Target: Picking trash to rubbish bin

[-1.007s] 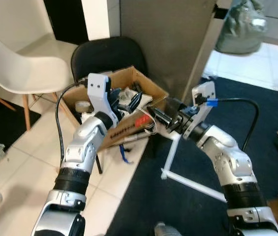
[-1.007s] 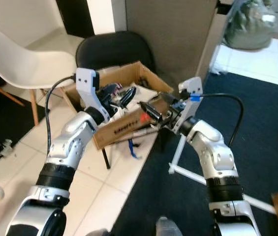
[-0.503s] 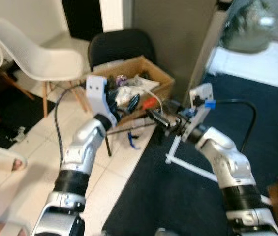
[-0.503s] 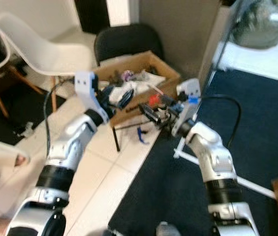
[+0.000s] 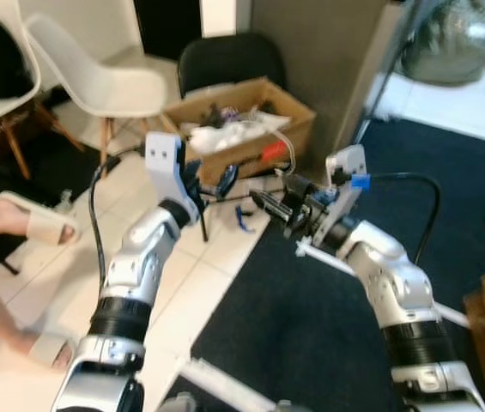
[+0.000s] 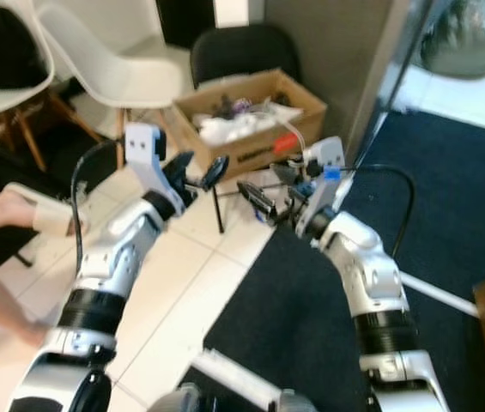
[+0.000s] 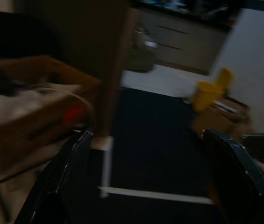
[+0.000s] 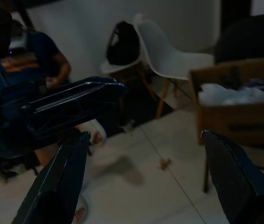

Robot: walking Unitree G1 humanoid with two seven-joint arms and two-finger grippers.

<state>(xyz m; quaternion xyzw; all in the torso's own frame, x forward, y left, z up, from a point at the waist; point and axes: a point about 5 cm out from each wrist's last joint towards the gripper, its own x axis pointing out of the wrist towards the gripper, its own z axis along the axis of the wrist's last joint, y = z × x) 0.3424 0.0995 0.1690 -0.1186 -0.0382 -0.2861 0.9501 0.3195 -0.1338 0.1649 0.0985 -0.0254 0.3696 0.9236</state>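
left gripper [image 5: 210, 178], right gripper [image 5: 269, 204] — both spread wide, holding nothing, raised in front of the cardboard box [image 5: 287, 110] of trash on a black chair. risk: blurred views while moving — 1 finger could knock the box.

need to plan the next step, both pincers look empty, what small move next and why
Probably turn to search the floor for trash: the left pincer and right pincer hang open and empty, short of the box, with nothing to drop.
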